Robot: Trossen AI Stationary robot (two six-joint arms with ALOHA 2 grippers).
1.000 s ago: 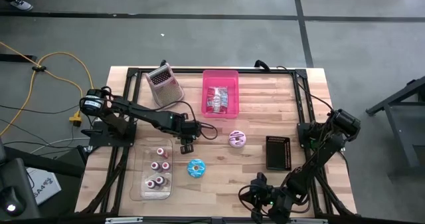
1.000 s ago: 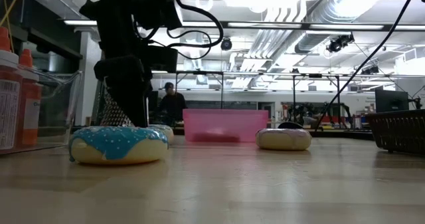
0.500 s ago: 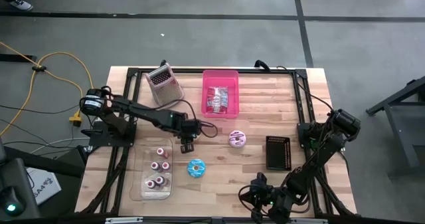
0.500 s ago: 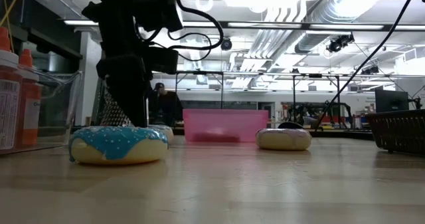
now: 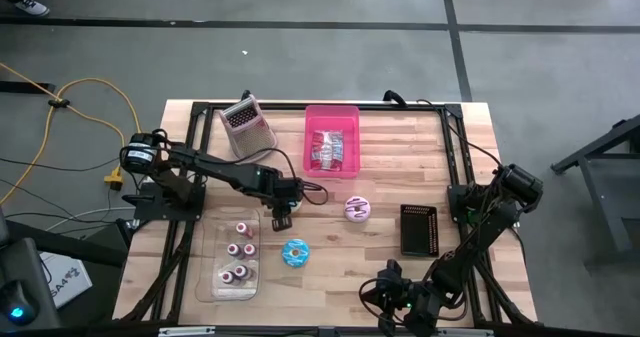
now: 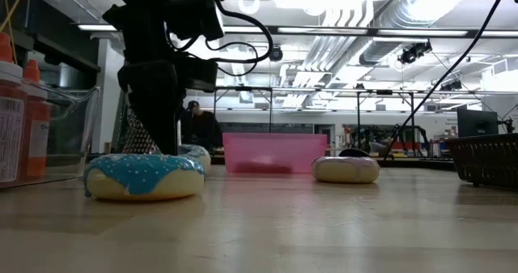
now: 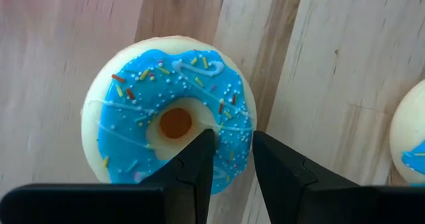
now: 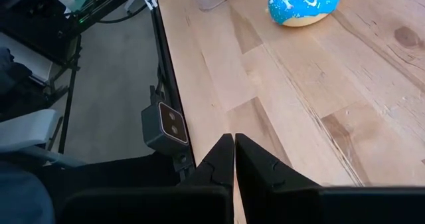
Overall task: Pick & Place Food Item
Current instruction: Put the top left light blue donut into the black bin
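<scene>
While sprinkled, the glossy blue-iced ring doughnut sits beneath the part-open left tool.

Blue-iced doughnut nearest; pink bin behind; arm above

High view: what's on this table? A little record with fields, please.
left gripper: part open at blue donut ring, beside tray
right gripper: shut, idle at table edge
loose: second blue donut, pink donut
pink bin: holds packets
also: grater, black basket, bottles in tray
</scene>
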